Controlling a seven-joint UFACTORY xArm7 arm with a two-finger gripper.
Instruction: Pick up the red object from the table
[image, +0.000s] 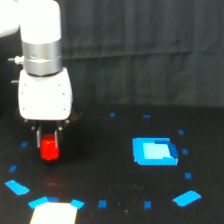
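While the fingers (49, 139) appear closed on the red object (49, 148), well left of the large blue patch (154, 151), lifting clear of the surface (110, 175) seems unfinished.

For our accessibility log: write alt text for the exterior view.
A white robot arm's gripper points straight down with a small red block between its fingers, on or just above a black table. Blue tape marks dot the table, and a larger blue patch lies towards the view's right.
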